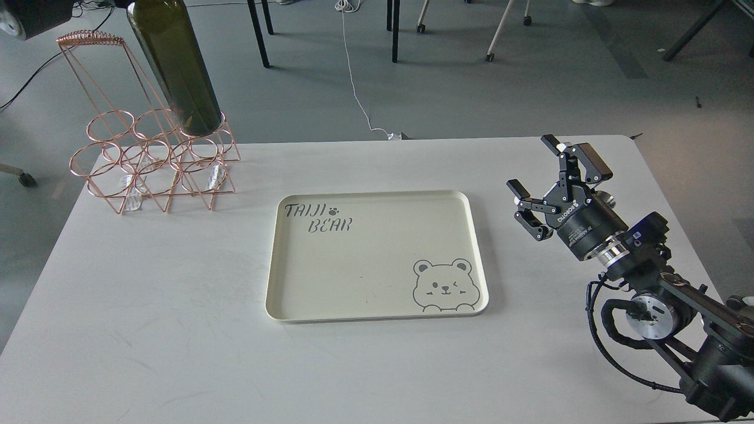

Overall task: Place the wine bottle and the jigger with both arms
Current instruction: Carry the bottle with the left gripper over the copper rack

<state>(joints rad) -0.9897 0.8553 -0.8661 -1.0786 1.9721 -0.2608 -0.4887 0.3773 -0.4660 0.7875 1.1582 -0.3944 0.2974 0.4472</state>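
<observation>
The dark olive-green wine bottle (177, 65) hangs tilted at the top left. Its base is just over the rear right ring of the copper wire rack (153, 171), and its neck runs out of the top edge. Only a dark part of my left arm (26, 15) shows in the top left corner; its gripper is out of view. My right gripper (545, 176) is open and empty above the table's right side, right of the cream tray (377, 265). A small shiny piece (604, 199) shows behind it; I cannot tell if it is the jigger.
The tray, printed TAIJI BEAR with a bear face, lies in the middle of the white table (177, 330) with nothing in it. The rack stands at the table's far left corner. Chair legs and a white cable (356, 88) are on the floor beyond.
</observation>
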